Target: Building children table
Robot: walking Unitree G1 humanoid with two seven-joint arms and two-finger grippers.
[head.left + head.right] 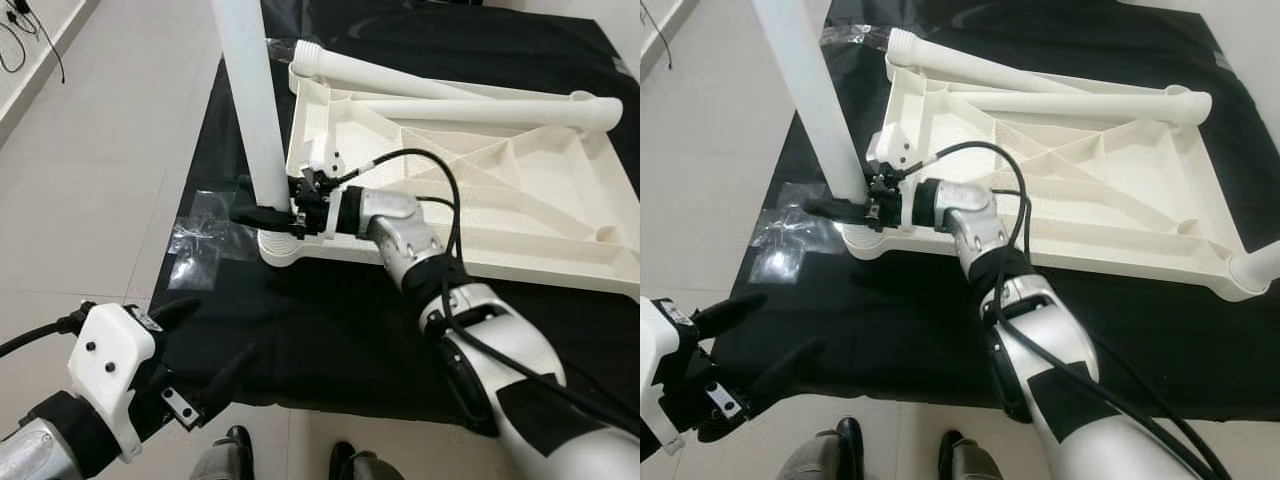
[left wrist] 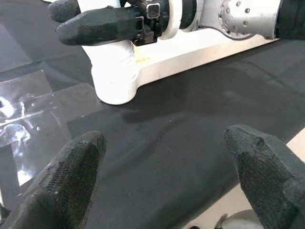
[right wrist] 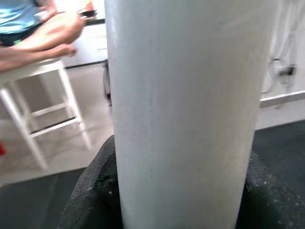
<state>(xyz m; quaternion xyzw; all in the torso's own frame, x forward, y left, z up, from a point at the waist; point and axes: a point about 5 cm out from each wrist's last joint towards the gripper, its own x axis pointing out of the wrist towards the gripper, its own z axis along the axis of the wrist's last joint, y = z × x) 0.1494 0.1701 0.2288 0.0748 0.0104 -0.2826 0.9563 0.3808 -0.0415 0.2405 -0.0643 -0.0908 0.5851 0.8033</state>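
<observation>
Here the right gripper (image 1: 262, 212) fingers clasp the upright leg (image 1: 252, 100), top cut off; left gripper (image 1: 205, 350) fingers spread wide.

The upright table leg (image 1: 252, 100) runs off the top edge at 12 o'clock, so its upper end cannot be seen. At 3 o'clock the white tabletop (image 1: 520, 180) is cut by the right edge. In the right wrist view a seated person (image 3: 33, 33) at 10 o'clock is blurred and cropped by the frame.

Black mat (image 1: 330, 340) (plastic wrap (image 1: 205, 240) atop).
</observation>
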